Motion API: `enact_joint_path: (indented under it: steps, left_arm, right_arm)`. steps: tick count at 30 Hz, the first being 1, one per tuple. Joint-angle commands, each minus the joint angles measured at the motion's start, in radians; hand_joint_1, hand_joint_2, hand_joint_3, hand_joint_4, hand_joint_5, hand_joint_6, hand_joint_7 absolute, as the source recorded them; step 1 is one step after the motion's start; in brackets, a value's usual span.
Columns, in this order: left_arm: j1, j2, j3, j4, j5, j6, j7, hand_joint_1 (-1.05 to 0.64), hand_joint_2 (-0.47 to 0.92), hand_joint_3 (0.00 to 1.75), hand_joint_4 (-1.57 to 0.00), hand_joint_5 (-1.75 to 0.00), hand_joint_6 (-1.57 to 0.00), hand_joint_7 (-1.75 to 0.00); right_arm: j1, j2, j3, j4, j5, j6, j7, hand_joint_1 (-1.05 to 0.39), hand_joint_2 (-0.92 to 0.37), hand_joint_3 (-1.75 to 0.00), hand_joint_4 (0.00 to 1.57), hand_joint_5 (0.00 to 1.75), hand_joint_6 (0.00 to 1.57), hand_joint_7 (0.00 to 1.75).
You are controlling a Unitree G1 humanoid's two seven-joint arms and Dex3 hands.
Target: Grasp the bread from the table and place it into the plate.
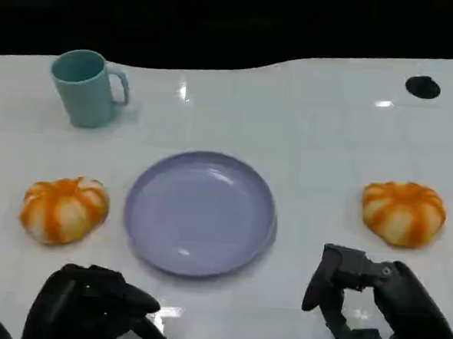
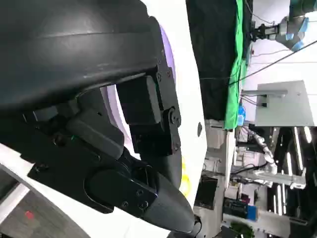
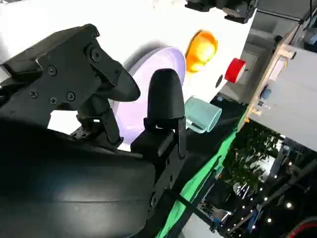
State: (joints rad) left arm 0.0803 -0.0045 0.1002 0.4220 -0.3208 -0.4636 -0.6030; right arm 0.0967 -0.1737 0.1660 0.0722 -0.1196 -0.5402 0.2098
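Plate [image 1: 200,212], round, lavender plastic, at the middle of the white tabletop [image 1: 313,136], bare inside. Bread: two orange-and-white pumpkin-shaped loaves, left loaf [image 1: 63,209] just beside the plate's left rim, right loaf [image 1: 403,212] further off to its right. Teal mug [image 1: 86,87] behind, at far left. Left hand [image 1: 95,306] low at the near edge, fingers curled, holding nothing. Right hand [image 1: 364,301] near the right loaf, fingers apart, holding nothing.

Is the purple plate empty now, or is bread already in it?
Empty. The plate shows only bare purple surface; both breads lie on the table beside it.
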Motion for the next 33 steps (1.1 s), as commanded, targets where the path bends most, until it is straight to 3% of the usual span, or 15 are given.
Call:
enact_joint_path:
  steps: [1, 23, 26, 30, 33]
  left_arm:
    - [-0.002, 0.019, 0.003, 0.005, 0.001, -0.003, -0.002, -1.05, 0.79, 0.0, -1.57, -0.35, -1.57, -0.1]
    - [0.0, 0.019, 0.003, 0.0, -0.001, 0.0, -0.003, -1.05, 0.79, 0.0, -1.57, -0.35, -1.57, -0.1]
    - [-0.001, 0.02, 0.003, 0.001, 0.0, -0.002, -0.003, -1.05, 0.8, 0.0, -1.57, -0.35, -1.57, -0.1]
    - [-0.002, 0.02, 0.003, 0.0, 0.001, 0.002, -0.001, -1.05, 0.8, 0.0, -1.57, -0.35, -1.57, -0.1]
    - [-0.004, 0.02, 0.004, 0.002, -0.003, 0.004, -0.003, -1.05, 0.79, 0.0, -1.57, -0.35, -1.57, -0.1]
  right_arm:
    - [0.0, -0.007, -0.007, 0.002, 0.012, -0.009, 0.003, -0.03, -0.47, -1.29, 0.76, 1.75, 0.66, 1.5]
    - [-0.003, -0.008, -0.009, 0.013, 0.002, -0.027, 0.0, -0.03, -0.46, -1.29, 0.75, 1.75, 0.67, 1.47]
    - [-0.005, -0.004, -0.013, 0.017, 0.016, -0.031, 0.002, -0.04, -0.55, -1.13, 0.72, 1.72, 0.69, 1.32]
    - [-0.011, 0.004, -0.023, 0.011, 0.026, -0.029, -0.006, -0.02, -0.63, -0.9, 0.68, 1.45, 0.73, 1.02]
    - [-0.031, -0.007, -0.034, 0.026, 0.013, -0.071, -0.011, 0.0, -0.64, -0.81, 0.65, 1.25, 0.71, 0.84]
